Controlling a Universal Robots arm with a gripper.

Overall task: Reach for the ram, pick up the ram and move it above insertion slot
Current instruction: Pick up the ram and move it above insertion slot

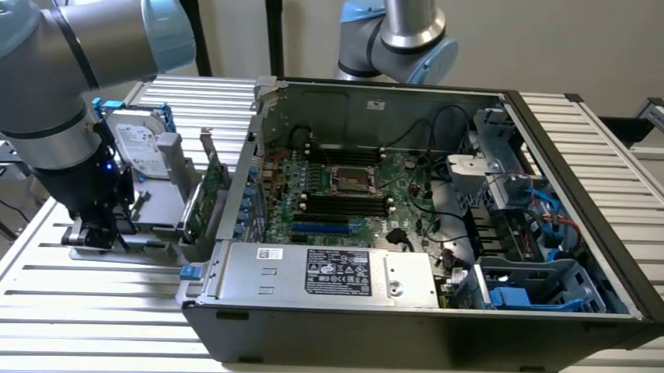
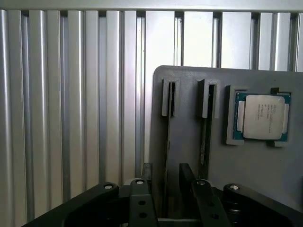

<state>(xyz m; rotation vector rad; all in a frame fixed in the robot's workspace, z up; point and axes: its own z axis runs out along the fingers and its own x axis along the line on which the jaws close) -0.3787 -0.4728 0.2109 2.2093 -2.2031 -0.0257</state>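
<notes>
Two ram sticks stand on edge in the slots of a grey holder [image 2: 246,179]. The nearer ram [image 2: 167,137] runs straight between my gripper's [image 2: 166,177] two dark fingers [image 2: 147,175], which stand a little apart from it on both sides, so the gripper is open around it. The second ram [image 2: 205,137] sits one slot over. In the exterior view my gripper [image 1: 99,233] is low at the holder [image 1: 114,250] on the table, at the exterior view's left, outside the computer case. The motherboard's black ram slots [image 1: 343,204] lie inside the open case.
A processor chip [image 2: 263,117] rests in a pocket of the holder. A silver hard drive [image 1: 140,144] and a green expansion card [image 1: 213,186] stand between my arm and the case wall [image 1: 244,167]. A power supply [image 1: 322,272] fills the case's front. Ribbed aluminium table [image 2: 71,118].
</notes>
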